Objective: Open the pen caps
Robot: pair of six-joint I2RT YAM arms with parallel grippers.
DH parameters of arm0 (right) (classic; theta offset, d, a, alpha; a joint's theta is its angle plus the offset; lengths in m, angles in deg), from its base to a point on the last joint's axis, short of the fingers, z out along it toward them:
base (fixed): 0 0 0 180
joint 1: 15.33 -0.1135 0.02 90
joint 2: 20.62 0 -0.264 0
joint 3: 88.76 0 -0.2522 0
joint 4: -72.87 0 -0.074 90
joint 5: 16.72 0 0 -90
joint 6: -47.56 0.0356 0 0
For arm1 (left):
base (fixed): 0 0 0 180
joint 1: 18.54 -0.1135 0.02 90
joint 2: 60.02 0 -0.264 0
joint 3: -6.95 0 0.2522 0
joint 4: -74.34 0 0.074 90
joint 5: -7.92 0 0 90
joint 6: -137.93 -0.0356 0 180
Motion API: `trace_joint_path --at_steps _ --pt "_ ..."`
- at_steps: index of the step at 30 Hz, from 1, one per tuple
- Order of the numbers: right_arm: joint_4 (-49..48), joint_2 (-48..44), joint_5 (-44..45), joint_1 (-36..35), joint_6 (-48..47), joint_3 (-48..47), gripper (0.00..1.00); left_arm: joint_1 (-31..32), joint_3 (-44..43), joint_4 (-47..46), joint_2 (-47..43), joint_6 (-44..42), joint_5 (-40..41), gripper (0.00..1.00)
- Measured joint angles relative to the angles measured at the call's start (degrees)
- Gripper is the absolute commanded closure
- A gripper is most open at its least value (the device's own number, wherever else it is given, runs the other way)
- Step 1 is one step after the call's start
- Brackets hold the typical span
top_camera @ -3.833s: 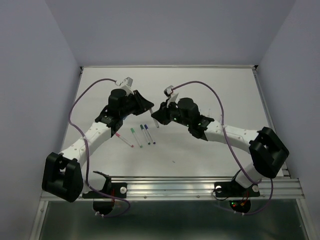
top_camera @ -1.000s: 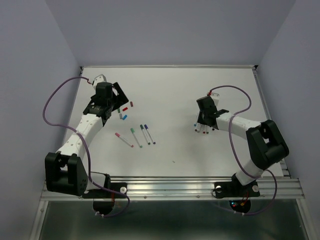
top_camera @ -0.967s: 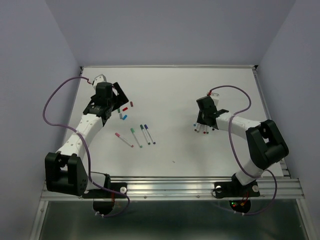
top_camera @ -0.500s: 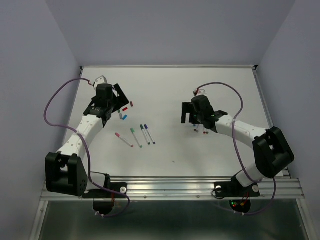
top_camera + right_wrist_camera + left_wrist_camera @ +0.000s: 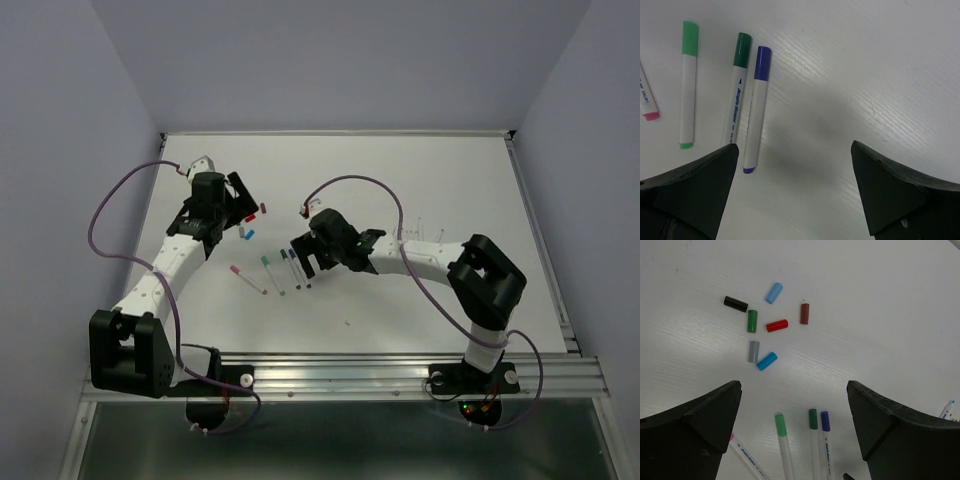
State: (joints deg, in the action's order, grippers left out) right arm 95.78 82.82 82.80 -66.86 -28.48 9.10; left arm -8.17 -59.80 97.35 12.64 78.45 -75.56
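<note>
Several loose pen caps (image 5: 777, 325) in black, light blue, green, red, dark red, grey and blue lie scattered ahead of my left gripper (image 5: 794, 390), which hovers open and empty above them. In the top view the caps (image 5: 255, 220) lie just right of my left gripper (image 5: 233, 200). Several capped pens (image 5: 283, 270) lie side by side mid-table: pink, light green (image 5: 690, 37), dark green (image 5: 743, 42) and blue (image 5: 762, 56). My right gripper (image 5: 308, 256) hangs open by their right side, and in its wrist view the gripper (image 5: 794, 147) has the lower end of the blue pen between its fingers, just inside the left one.
Several uncapped white pens (image 5: 418, 230) lie on the right half of the table beside the right forearm; one blue tip (image 5: 946, 409) shows at the left wrist view's edge. Purple cables loop over both arms. The white table (image 5: 350, 170) ends at walls on three sides.
My right gripper opened, left the uncapped pens on the right, and swung left to the capped pens in the middle. The left arm has moved left and its gripper has opened.
</note>
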Motion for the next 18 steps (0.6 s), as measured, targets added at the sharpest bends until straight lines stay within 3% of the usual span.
trace_joint_path --at_steps 18 --pt "2.47 12.04 6.8 -4.0 -1.77 -8.72 0.02 0.0 0.04 -0.02 -0.2 0.15 0.0 0.01"
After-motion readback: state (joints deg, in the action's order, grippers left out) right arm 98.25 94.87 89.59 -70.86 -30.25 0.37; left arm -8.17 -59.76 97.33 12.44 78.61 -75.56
